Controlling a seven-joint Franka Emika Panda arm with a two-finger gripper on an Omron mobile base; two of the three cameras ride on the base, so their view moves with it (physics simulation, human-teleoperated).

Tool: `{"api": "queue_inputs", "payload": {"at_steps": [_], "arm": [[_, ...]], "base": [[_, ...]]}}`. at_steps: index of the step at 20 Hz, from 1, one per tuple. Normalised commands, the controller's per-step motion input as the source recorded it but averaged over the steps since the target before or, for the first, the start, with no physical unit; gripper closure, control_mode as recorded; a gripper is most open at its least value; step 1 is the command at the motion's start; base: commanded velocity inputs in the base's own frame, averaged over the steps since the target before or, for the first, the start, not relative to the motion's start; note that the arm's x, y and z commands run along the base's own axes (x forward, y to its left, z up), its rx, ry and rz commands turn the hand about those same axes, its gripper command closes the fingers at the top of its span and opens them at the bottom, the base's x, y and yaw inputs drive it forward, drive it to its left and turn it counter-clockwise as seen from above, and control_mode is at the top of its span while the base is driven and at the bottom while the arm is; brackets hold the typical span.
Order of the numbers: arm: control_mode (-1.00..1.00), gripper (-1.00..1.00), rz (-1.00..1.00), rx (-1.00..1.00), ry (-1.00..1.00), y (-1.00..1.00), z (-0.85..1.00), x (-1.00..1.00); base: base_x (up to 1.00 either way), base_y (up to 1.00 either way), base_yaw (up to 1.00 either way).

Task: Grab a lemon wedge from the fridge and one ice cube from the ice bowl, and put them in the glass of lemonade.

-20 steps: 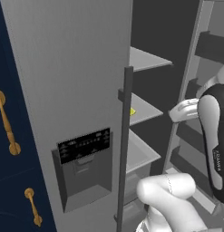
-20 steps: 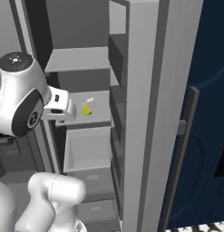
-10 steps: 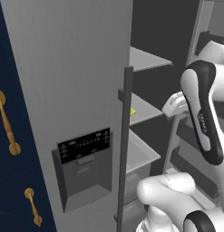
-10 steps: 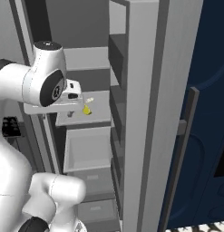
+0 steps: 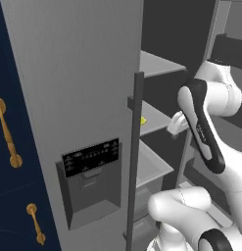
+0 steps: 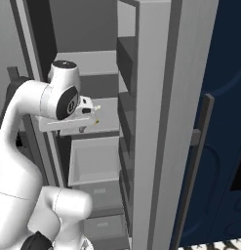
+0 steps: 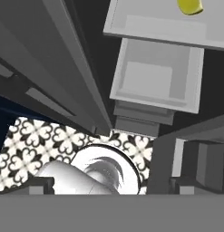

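Observation:
The grey fridge (image 5: 83, 73) stands with its right compartment open and its dispenser door shut. A tiny yellow lemon wedge (image 5: 143, 120) lies on the middle shelf (image 6: 110, 110), near its front edge. The wedge (image 6: 96, 122) is also just right of my hand in the right base view. My gripper (image 6: 83, 128) hangs at the shelf's front edge, beside the wedge and pointing downward. Its fingers are too small and hidden to read. In the hand view the lemon wedge (image 7: 190, 6) sits at the top edge, above a drawer (image 7: 154, 77). The ice bowl and the glass are out of view.
Navy cabinets with brass handles (image 5: 10, 142) flank the fridge on the left. The dark bar handle (image 5: 134, 162) of the shut door stands close to my arm. The open fridge door with its racks (image 5: 225, 49) is on the right. Patterned floor tiles (image 7: 50, 140) lie below.
My arm has swung up and inward, and the hand has come closer to the shelf with the wedge. The lemon wedge has not moved.

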Motion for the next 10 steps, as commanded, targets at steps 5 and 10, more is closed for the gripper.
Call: {"api": "queue_inputs", "payload": {"at_steps": [5, 10], "arm": [[-1.00, -1.00, 0.00, 0.00, -0.11, 0.07, -0.07, 0.64], [-1.00, -1.00, 0.00, 0.00, -0.03, 0.21, 0.00, 0.91]], "base": [[0.00, 0.00, 0.00], [0.00, 0.00, 0.00]]}}
